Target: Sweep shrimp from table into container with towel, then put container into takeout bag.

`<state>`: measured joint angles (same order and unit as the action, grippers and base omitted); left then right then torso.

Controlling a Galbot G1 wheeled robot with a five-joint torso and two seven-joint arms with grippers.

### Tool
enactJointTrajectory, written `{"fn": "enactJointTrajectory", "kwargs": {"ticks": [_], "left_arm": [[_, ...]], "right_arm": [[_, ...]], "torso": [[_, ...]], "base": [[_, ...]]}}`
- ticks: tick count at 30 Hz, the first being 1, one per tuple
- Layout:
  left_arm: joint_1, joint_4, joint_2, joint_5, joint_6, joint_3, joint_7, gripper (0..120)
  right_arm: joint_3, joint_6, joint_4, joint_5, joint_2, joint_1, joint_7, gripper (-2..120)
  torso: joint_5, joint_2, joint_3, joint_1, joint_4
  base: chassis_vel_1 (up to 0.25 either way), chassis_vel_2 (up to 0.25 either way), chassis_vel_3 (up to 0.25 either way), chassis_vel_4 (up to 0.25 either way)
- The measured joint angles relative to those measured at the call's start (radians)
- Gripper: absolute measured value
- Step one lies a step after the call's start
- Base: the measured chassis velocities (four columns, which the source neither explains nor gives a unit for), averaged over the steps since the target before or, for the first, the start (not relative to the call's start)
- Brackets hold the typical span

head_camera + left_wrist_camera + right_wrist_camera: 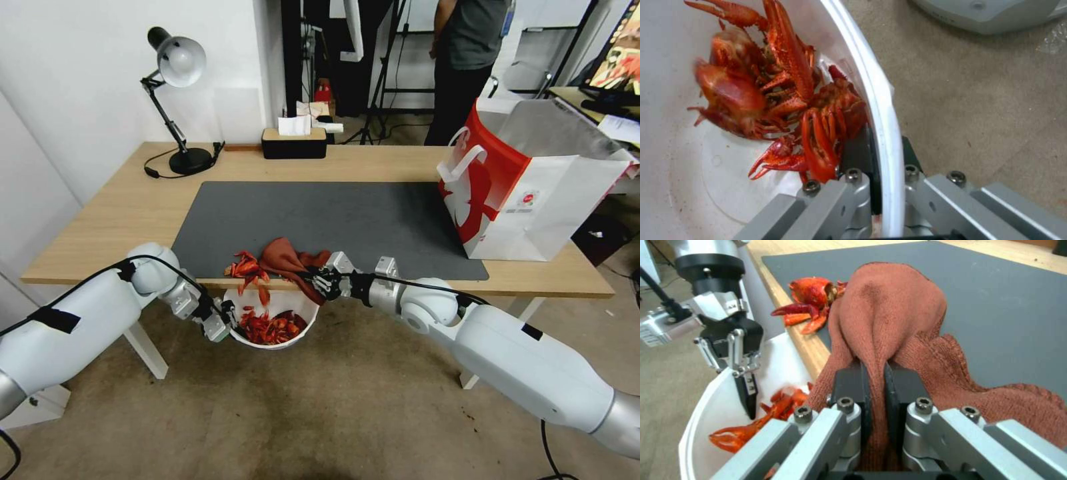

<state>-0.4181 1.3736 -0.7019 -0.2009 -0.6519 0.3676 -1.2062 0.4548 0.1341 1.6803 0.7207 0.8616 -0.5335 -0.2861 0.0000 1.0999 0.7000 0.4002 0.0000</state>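
While sweeping: my right gripper [876, 386] pinches towel [889, 316], low centre, dragging shrimp [245, 267] off table [120, 207].
Left gripper [887, 186]: clamped on container [293, 303] rim.
Next: clear edge shrimp, I judge.

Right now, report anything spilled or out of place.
A few shrimp remain at the table edge, beside the towel pinched in the right gripper. The rest lie in the container, held below the edge by the left gripper.
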Motion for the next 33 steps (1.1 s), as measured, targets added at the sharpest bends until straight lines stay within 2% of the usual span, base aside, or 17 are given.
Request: {"fn": "enactJointTrajectory", "kwargs": {"ticks": [20,33], "left_arm": [[0.006,0.0,-0.002,0.0,0.006,0.001,0.0,0],[0.009,0.011,0.0,0.001,0.015,0.001,0.001,0]], "right_arm": [[-0.074,-0.004,0.09,-0.02,-0.058,-0.108,-0.001,5],[-0.128,-0.004,0.163,-0.049,-0.111,-0.214,-0.047,5]], "torso": [[0.0,0.0,0.0,0.0,-0.0001],[0.0001,0.0,0.0,0.0,0.0]], "base": [[0.0,0.0,0.0,0.0],[0.0,0.0,0.0,0.0]]}}
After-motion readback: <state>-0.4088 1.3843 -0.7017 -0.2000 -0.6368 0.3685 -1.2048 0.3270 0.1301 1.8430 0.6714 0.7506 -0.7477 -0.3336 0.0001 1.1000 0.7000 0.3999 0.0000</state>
